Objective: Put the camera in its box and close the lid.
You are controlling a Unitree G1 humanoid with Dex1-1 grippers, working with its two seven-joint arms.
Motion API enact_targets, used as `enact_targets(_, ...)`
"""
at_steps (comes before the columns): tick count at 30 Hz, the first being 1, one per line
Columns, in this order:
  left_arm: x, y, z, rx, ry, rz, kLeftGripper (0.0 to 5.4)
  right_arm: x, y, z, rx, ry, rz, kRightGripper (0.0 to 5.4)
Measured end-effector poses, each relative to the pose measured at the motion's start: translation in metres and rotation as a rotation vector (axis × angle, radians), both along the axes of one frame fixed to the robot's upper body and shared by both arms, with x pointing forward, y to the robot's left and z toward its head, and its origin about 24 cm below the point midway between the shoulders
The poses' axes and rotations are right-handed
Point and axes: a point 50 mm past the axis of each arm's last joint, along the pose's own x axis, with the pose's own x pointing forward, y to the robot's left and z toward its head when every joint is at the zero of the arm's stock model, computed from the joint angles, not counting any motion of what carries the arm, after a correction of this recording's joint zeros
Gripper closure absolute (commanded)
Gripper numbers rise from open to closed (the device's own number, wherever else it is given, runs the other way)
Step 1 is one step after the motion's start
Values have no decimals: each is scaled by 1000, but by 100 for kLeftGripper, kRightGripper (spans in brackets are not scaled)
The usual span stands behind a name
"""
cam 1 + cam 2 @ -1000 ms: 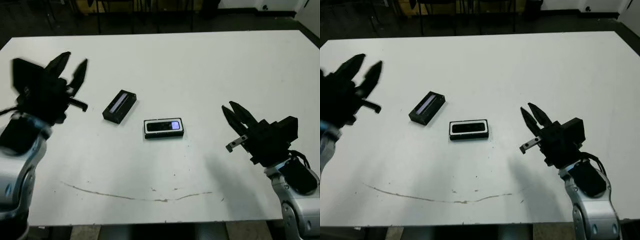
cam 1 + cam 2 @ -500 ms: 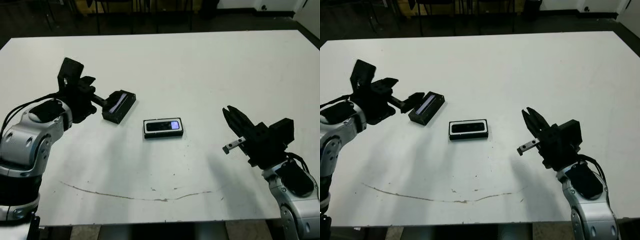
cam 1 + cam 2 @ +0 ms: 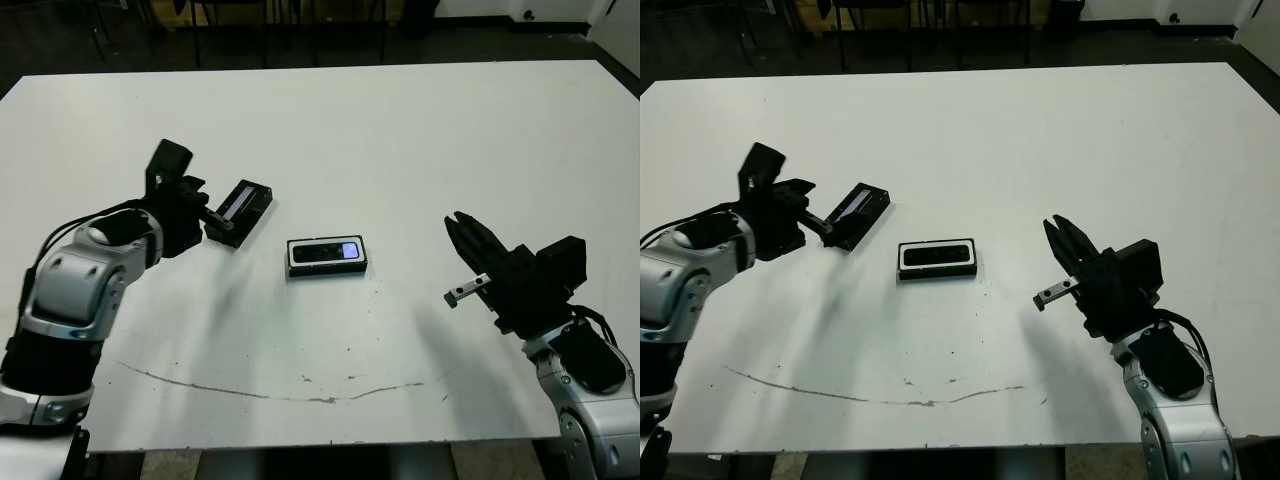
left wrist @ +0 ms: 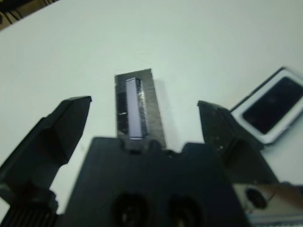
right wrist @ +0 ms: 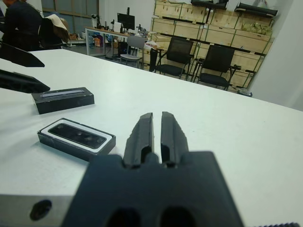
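Note:
The box (image 3: 327, 257), a black tray with white lining, lies at the table's middle. The camera (image 3: 325, 252) lies inside it, its bluish window toward the right. To its left, the lid (image 3: 241, 211), black with a pale stripe, rests flat on the table, apart from the box. My left gripper (image 4: 144, 101) is open, one finger on each side of the lid's near end (image 4: 135, 106); I cannot tell whether they touch it. My right gripper (image 3: 458, 222) hovers to the right of the box, shut on nothing, and points past the box (image 5: 75, 137).
A thin brown line (image 3: 270, 390) marks the table near its front edge. Beyond the far edge stand office chairs (image 5: 208, 64) and wooden crates, and a person (image 5: 16, 26) shows at the far left of the right wrist view.
My left arm swung down from a raised pose at the table's left and reached in to the lid, fingers now straddling its end. My right gripper's fingers drew together; it barely moved.

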Motion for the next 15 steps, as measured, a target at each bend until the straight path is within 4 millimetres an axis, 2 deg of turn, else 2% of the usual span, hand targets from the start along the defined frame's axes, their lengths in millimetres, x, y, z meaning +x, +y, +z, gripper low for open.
enact_targets(4, 3, 1, -9, 52, -3, 3, 1, -1, -1, -2, 0, 8, -2, 540)
enact_targets(10, 6, -2, -21, 34, 24, 13, 1, -1, -2, -5, 11, 11, 2, 540)
enact_targets(15, 8, -2, -25, 62, 19, 45, 1, -2, -3, -6, 18, 18, 0, 540)
